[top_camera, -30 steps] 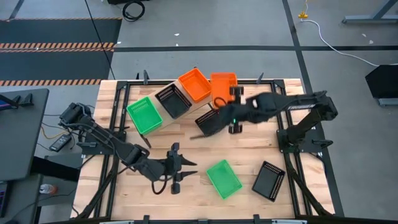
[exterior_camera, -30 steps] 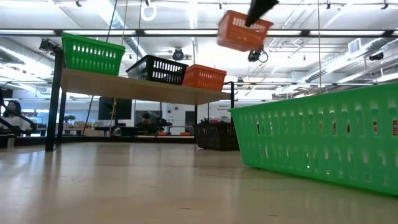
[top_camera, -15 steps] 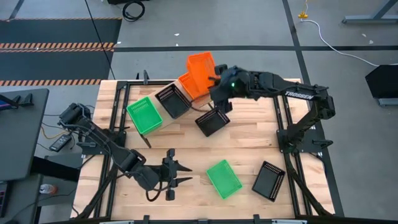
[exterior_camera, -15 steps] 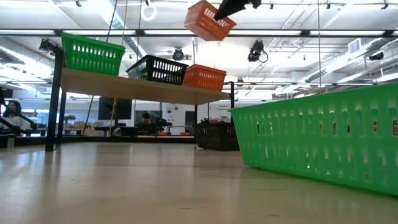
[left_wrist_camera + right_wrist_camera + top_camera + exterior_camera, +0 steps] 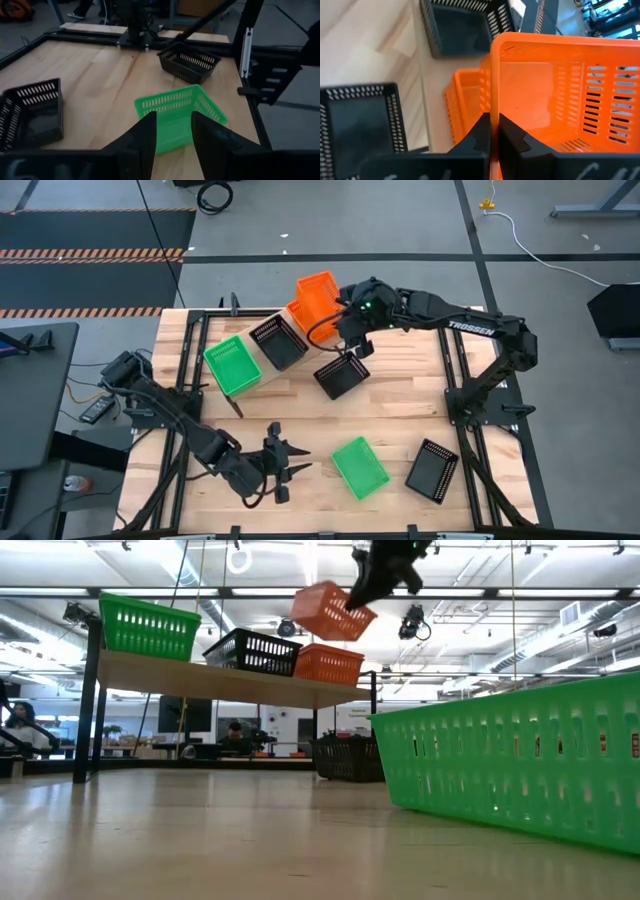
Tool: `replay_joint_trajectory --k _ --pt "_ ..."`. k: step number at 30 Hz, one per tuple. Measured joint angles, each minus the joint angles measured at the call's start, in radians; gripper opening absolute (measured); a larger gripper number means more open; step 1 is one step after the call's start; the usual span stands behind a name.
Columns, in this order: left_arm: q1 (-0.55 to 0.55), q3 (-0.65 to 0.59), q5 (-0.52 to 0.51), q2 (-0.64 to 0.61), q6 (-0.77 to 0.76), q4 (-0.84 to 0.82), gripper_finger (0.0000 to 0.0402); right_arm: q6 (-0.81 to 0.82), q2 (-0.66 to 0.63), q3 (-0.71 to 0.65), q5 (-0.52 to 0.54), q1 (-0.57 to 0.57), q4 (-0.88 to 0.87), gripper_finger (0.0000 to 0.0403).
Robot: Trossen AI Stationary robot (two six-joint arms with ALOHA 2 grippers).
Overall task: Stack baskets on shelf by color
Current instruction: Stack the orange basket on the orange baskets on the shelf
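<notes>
My right gripper (image 5: 347,317) is shut on an orange basket (image 5: 318,296), which it holds tilted in the air above the shelf's right end (image 5: 333,612). The shelf (image 5: 230,683) carries a green basket (image 5: 232,365), a black basket (image 5: 278,340) and a second orange basket (image 5: 297,315), which sits partly under the held one. On the table lie a black basket (image 5: 342,374), a green basket (image 5: 360,467) and another black basket (image 5: 432,470). My left gripper (image 5: 288,470) is open, high over the near side and left of the green basket (image 5: 177,115). My right gripper pinches the orange basket's rim (image 5: 494,107), with one finger (image 5: 481,134) on the outside of the wall and the other finger (image 5: 514,136) inside. The basket is lifted clear, tilted, and hangs over the orange basket on the shelf (image 5: 465,100).
The black basket on the table (image 5: 348,757) sits just in front of the shelf's right end. A green basket (image 5: 520,770) fills the low view's right side. Black frame posts (image 5: 455,395) stand at the table's edges. People sit in the room beyond (image 5: 18,720).
My right gripper has carried the orange basket from beside the shelf's right end toward the left, over the shelf's orange basket. The basket is about as high as before. The basket has tipped further over during the move.
</notes>
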Motion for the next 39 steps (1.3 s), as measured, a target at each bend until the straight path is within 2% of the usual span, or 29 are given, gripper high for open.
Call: replay_joint_trajectory --k 5,11,18,26,39 --pt "0.001 0.000 -0.031 0.000 0.032 0.048 0.0128 -0.028 0.000 -0.041 -0.008 -0.015 0.093 0.0018" --pt "0.005 0.000 -0.044 -0.001 0.086 0.094 0.0128 -0.018 0.000 -0.081 -0.068 -0.020 0.152 0.0018" --pt "0.006 0.000 -0.092 -0.002 0.094 0.099 0.0128 -0.018 0.000 -0.144 -0.066 -0.026 0.188 0.0019" --pt "0.006 0.000 -0.100 -0.002 0.106 0.098 0.0128 -0.018 0.000 -0.149 -0.037 -0.035 0.198 0.0023" --pt "0.006 0.000 -0.119 -0.002 0.105 0.099 0.0128 0.046 0.000 -0.149 -0.029 -0.040 0.169 0.0080"
